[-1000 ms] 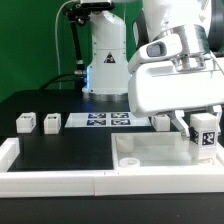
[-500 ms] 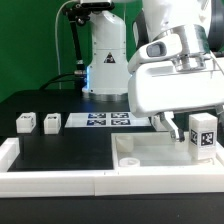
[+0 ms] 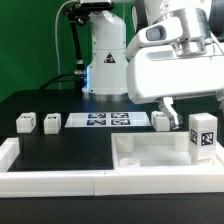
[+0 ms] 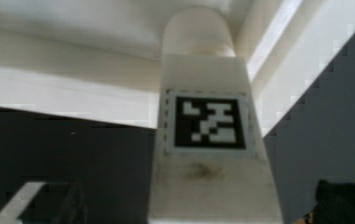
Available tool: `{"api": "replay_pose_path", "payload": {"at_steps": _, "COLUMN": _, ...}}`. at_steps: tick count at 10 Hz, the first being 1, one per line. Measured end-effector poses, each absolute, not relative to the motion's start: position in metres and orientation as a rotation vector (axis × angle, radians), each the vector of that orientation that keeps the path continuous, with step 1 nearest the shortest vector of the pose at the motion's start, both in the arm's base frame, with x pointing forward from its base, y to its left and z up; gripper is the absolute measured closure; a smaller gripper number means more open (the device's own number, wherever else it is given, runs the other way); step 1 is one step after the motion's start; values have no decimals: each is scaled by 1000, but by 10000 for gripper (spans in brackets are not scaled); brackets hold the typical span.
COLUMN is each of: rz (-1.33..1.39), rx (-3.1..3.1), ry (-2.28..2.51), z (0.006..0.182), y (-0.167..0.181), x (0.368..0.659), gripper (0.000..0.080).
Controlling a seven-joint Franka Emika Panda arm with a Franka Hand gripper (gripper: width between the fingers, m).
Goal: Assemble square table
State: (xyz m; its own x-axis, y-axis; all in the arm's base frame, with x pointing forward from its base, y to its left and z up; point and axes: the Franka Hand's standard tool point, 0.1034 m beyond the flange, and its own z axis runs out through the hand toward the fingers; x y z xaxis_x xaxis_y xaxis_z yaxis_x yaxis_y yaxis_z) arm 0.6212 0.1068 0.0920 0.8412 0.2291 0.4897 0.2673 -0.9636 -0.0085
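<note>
The white square panel lies flat at the exterior view's right. One tagged white leg stands upright on its right corner. My gripper hangs close to that leg, open and empty. In the wrist view the leg fills the middle, tag facing the camera. My dark fingertips stand well apart on either side and do not touch it. Another leg sits behind the panel. Two more legs sit at the left.
The marker board lies at the back between the legs. A low white wall edges the black surface at the front and left. The robot base stands behind.
My gripper has risen off the upright leg. The leg stays standing on the panel's corner.
</note>
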Motion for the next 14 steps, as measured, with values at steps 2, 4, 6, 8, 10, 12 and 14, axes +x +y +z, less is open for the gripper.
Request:
{"api": "replay_pose_path", "payload": {"at_steps": 2, "rz": -748, "rx": -2942, "ry": -402, "z": 97, "y": 108, "x": 623, "gripper": 151}}
{"api": "replay_pose_path", "payload": {"at_steps": 4, "rz": -617, "rx": -2957, "ry": -414, "z": 93, "y": 112, "x": 618, "gripper": 151}}
{"api": "replay_pose_path", "payload": {"at_steps": 6, "rz": -433, "rx": -2975, "ry": -417, "z": 92, "y": 110, "x": 621, "gripper": 151}}
{"api": "replay_pose_path", "payload": {"at_steps": 8, "rz": -195, "rx": -2978, "ry": -417, "z": 95, "y": 112, "x": 621, "gripper": 151}}
{"api": "replay_pose_path", "payload": {"at_steps": 10, "rz": -28, "rx": -2965, "ry": -422, "z": 91, "y": 115, "x": 617, "gripper": 151}}
{"api": "replay_pose_path", "payload": {"at_steps": 12, "rz": -3, "rx": -2961, "ry": -423, "z": 89, "y": 115, "x": 619, "gripper": 151}}
{"api": "replay_pose_path", "payload": {"at_steps": 14, "rz": -64, "rx": -2967, "ry": -419, "z": 87, "y": 114, "x": 623, "gripper": 151}}
